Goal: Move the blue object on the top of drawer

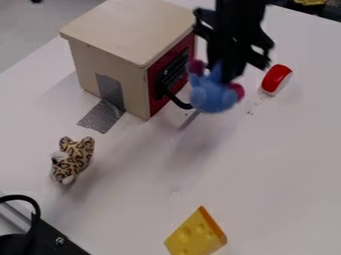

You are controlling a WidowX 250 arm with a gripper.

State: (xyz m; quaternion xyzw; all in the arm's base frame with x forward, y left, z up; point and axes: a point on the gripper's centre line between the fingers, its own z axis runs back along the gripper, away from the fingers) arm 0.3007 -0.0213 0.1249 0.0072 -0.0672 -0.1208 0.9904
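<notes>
One blue plush toy [212, 94] is held by the gripper [225, 74], its fingers closed on the soft body. The toy is suspended above the white table [273, 169], beside the red front [156, 95] of the drawer unit [133, 27]; it is not set on the top. A rounded, fuzzy body is noted, with two maroon tufts, one at the upper left and one at the lower right. Whether the black handle [180, 103] is touched by it cannot be told.

One drawer unit is recorded: box-shaped, built of pale wood, and capped by a flat, smooth slab with slightly rounded corners. The curved handle is mounted on the red front. The side wall is joined to the table by grey tape [100, 117], by which a bend is made at the base (the lower part is seen to be finely ribbed).

Two plush toys are counted in all. The second, a leopard-spotted plush [79, 157] with short pile, is placed on the table near the tape. One cheese wedge [193, 235], yellow, smooth-faced and marked with round hollows, is found at the near edge of the view. One red-and-white round piece [275, 78], glossy along its curved side, is located right of the gripper. One black cable [32, 201] is looped above a black plate [52, 238] in the lower left corner.
</notes>
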